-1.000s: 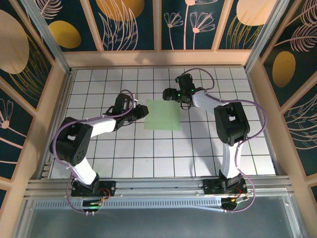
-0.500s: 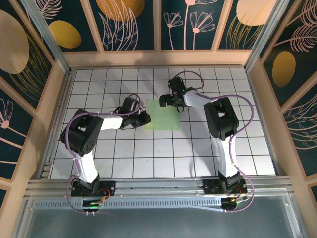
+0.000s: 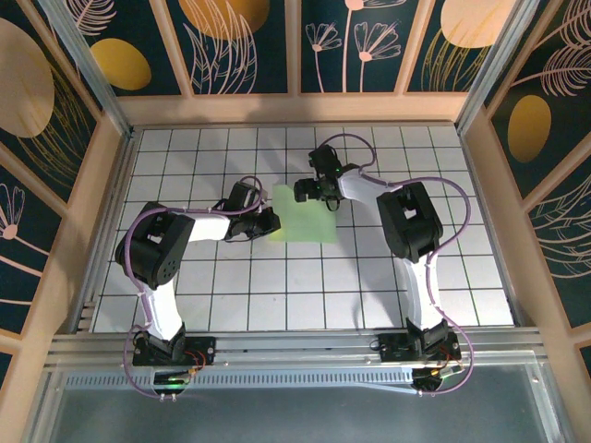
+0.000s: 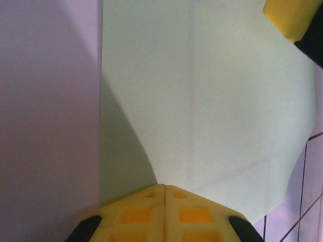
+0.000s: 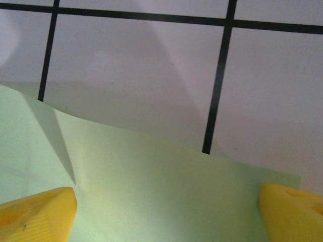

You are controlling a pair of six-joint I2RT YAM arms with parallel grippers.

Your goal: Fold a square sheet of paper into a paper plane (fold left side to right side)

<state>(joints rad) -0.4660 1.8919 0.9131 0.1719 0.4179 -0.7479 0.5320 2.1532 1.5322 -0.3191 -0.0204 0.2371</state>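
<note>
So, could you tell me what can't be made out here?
- Top external: the left gripper covers part of the left edge of the square sheet of paper.
- Top external: the right gripper covers part of its far edge.
- Right wrist: the frame's bottom edge cuts off both fingers; contact with the sheet unclear.
- Left wrist: shut fingers hide the sheet's nearest edge.

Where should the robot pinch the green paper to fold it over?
Probably the left edge, coming in low from the left. The square sheet of paper is thin and lies nearly flat, so only an edge offers a grip. The left tool is shut on that edge.
</note>
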